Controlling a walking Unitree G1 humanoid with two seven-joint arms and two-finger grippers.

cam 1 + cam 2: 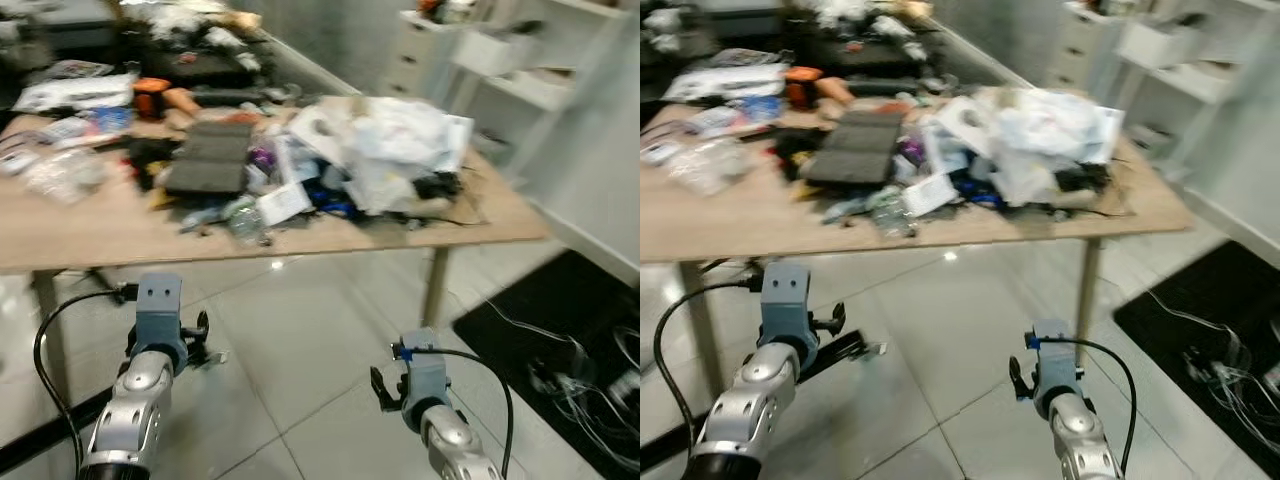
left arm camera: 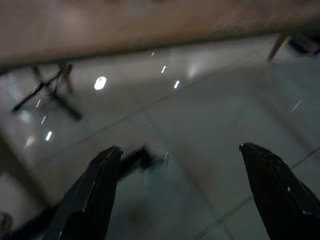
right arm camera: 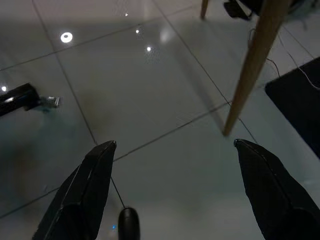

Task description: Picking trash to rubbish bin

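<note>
Wooden table, crumpled white trash heap

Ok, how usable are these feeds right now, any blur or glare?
Left eye view: motion-blurred, the table clutter smeared. Left wrist view: dim and soft, lamp glints on the floor. Right wrist view: sharper; the table leg is crisp, with small glare spots.

Glossy pale tiles are seen beyond the matt black fingers, with a matt wooden table heaped with crumpled white trash above.
</note>
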